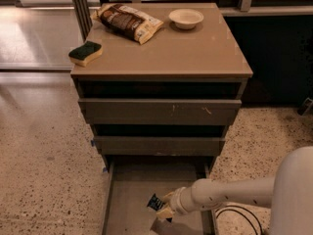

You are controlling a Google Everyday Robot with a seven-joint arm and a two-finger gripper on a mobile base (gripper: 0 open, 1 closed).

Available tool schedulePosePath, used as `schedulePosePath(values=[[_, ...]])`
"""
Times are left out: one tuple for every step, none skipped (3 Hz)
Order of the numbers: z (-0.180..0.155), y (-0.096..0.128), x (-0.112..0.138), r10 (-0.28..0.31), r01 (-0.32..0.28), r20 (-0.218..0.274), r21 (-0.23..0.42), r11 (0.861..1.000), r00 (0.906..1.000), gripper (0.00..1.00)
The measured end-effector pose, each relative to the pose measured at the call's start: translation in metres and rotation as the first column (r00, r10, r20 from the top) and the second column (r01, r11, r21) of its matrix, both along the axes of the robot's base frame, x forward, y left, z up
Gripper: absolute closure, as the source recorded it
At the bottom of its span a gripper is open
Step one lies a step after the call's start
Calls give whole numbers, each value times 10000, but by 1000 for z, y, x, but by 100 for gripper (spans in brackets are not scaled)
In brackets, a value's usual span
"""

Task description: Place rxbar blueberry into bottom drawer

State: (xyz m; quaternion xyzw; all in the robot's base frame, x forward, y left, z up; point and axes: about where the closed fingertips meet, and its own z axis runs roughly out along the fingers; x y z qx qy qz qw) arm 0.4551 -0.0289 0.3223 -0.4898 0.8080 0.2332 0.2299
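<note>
The bottom drawer [128, 196] is pulled out at the foot of the grey-brown cabinet, a shallow tray with a flat floor. My gripper [164, 207] reaches in from the right, low over the drawer floor near the middle of its front. It is shut on the rxbar blueberry [156, 202], a small dark navy wrapper with white print, which sticks out to the left of the fingers. The white arm [230, 192] runs off to the lower right.
On the cabinet top [195, 53] lie a brown-and-cream snack bag [128, 21], a white bowl [186, 18] and a green-and-yellow sponge [85, 52]. Two upper drawers [159, 110] stand slightly open. A black cable [239, 214] lies on the speckled floor at the right.
</note>
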Motion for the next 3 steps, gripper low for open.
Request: schedulePosePath(values=[[-42, 8, 1, 103, -88, -614, 238, 9997, 9981, 100], [-72, 14, -4, 145, -47, -1729, 569, 9984, 9848, 100], [-79, 15, -4, 67, 13, -1699, 469, 9989, 9854, 100]])
